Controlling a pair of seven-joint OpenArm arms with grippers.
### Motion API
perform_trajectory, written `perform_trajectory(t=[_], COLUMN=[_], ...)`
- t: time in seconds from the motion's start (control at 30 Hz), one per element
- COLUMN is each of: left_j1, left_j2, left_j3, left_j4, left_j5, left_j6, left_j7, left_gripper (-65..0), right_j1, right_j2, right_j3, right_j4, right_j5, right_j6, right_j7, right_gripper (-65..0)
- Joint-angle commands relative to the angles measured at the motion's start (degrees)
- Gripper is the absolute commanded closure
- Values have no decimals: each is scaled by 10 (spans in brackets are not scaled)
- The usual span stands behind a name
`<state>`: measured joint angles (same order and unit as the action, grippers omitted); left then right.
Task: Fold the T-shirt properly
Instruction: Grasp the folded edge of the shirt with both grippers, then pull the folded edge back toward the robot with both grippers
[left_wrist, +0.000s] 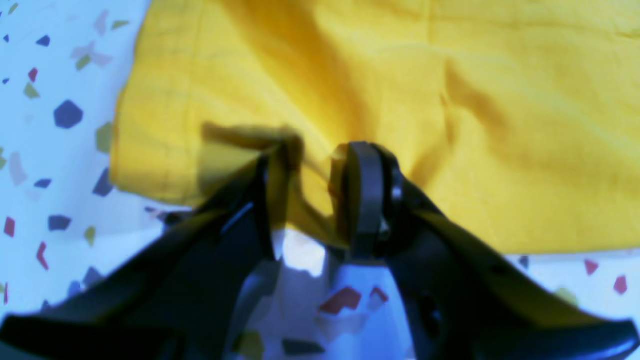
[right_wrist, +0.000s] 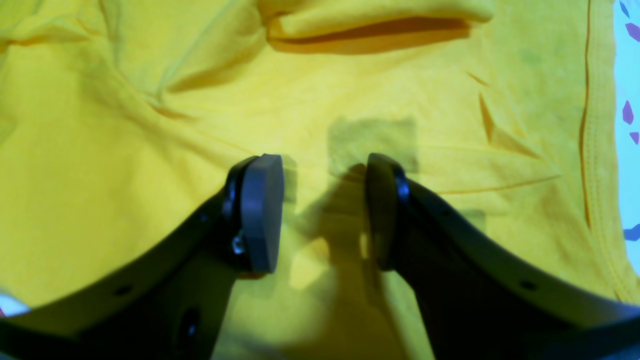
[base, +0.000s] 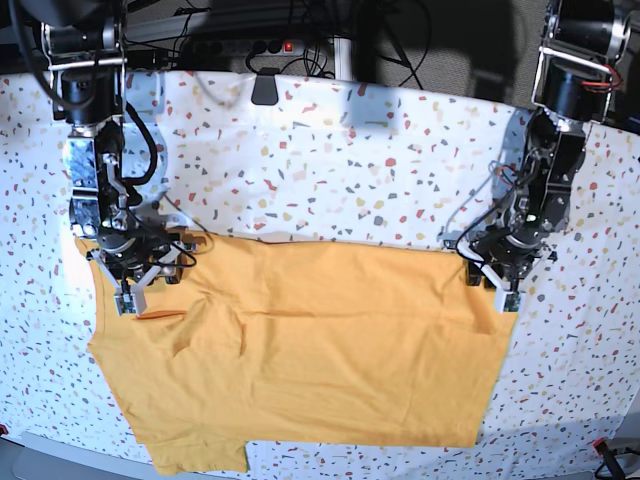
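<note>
Right now I read the job as barely begun: the T-shirt (base: 300, 340) lies spread in a single broad sheet across the lower half of the base view, one straight edge running along its top and a short sleeve poking out at the lower left, and I see no finished fold in it, so the halving and squaring are all left to do, as far as I can judge. My left gripper (left_wrist: 320, 175), at the right of the base view, sits on the shirt's upper right corner; in its wrist view a pinch of yellow cloth rises between the narrowed fingers, so I take it to be holding the fabric near the hem. My right gripper (right_wrist: 322, 210), at the left of the base view, hangs over the shirt's upper left area near a puckered sleeve opening, fingers parted with only flat cloth and shadow between them, gripping nothing. Wrinkles fan out below that side. The table (base: 350, 170) wears a white cover speckled with coloured chips, bare above the shirt; behind it, at the top of the frame, run dark cables and a power strip with a red light
</note>
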<state>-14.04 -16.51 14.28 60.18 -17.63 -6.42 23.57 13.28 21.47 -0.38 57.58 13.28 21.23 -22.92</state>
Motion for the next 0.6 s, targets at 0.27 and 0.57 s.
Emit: perform_trajectory(t=[0.27, 0.57], left_j1=[66, 99], left_j2=[-8, -10], left_j3=[4, 4], left_j4=[93, 118], left_j5=[57, 63], left_j6=[41, 52], left_j7=[119, 145], left_gripper=[-189, -189], right_j1=[-62, -125], right_j2=[4, 4], right_j3=[-3, 59], right_j4=[80, 126], right_j5=[-10, -10], right_j6=[7, 7], right_j7=[-75, -82], right_gripper=[-282, -282])
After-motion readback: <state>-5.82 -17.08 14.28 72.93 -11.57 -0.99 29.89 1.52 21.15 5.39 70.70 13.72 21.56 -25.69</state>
